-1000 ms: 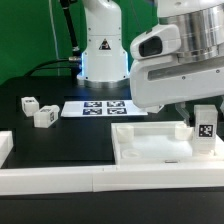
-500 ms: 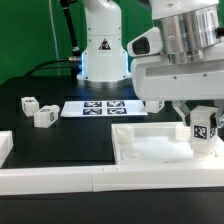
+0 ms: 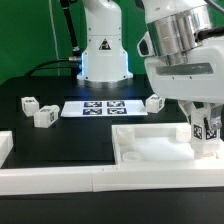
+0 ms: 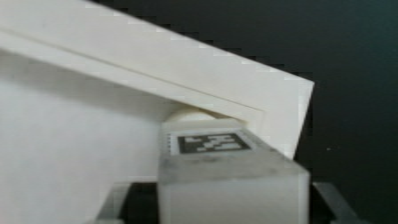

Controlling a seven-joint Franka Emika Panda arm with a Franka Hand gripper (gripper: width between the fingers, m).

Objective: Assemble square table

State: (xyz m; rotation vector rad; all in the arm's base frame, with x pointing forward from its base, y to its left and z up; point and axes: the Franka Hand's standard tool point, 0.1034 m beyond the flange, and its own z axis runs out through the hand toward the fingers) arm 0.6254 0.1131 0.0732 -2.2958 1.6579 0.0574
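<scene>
Over the exterior view's right corner of the panel [image 3: 135, 135], the hand [image 3: 206, 124] is gripping a leg [image 3: 207, 140] upright, its long axis pointing straight down at the socket [image 4: 192, 113] beneath.

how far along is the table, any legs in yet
Done: no leg visibly stands fixed in the square panel. In hand: the gripper holds one leg upright at the panel's corner on the exterior view's right; whether it is seated cannot be told. Left: three loose legs lie on the black work surface, waiting for the other corners.
</scene>
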